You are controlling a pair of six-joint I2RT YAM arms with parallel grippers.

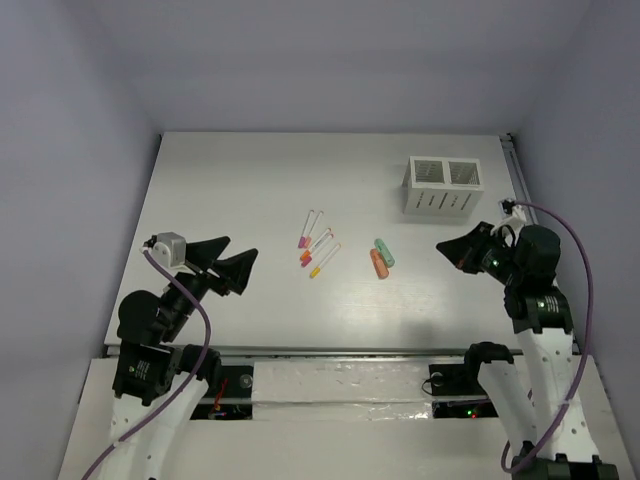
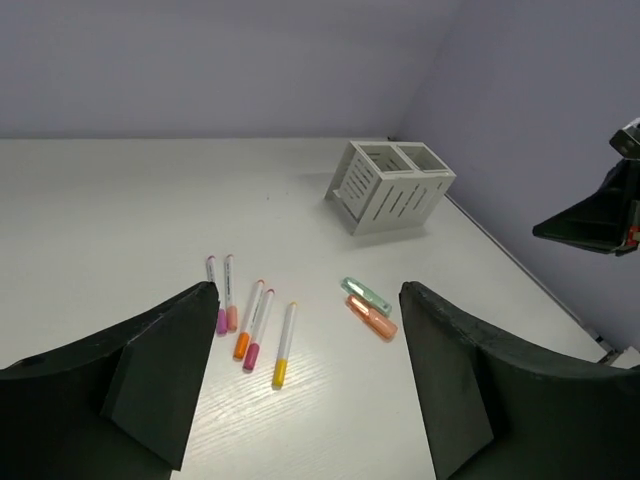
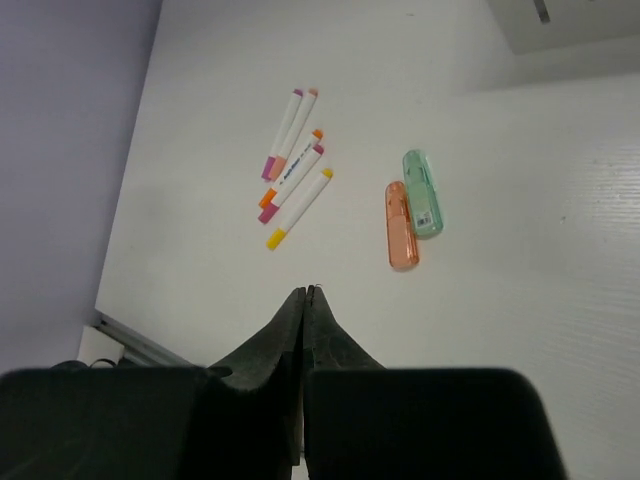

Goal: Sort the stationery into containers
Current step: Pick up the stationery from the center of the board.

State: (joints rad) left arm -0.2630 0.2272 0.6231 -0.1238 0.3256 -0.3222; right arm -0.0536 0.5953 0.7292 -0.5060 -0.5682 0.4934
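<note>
Our left gripper [image 1: 240, 250] hangs spread, facing the pens [image 1: 317, 245] lying loose between the arms, likely lined up for a first pick, while our right gripper [image 3: 308, 290] sits pressed shut, empty, near the holder [image 1: 444, 185] (looks unfilled).

open tabletop [image 1: 250, 180] runs from the left gripper [image 1: 243, 249] to the pens [image 1: 317, 245], which lie flat in a tight fan, some touching, with scant room between them. a bare strip parts them from the orange piece [image 1: 378, 264] and mint piece [image 1: 385, 252], which lie side by side, touching. the right gripper [image 1: 442, 248] has free table up to these two. the box holder [image 1: 444, 186] stands upright well beyond them, near the right edge, its two compartments facing upward.
</note>
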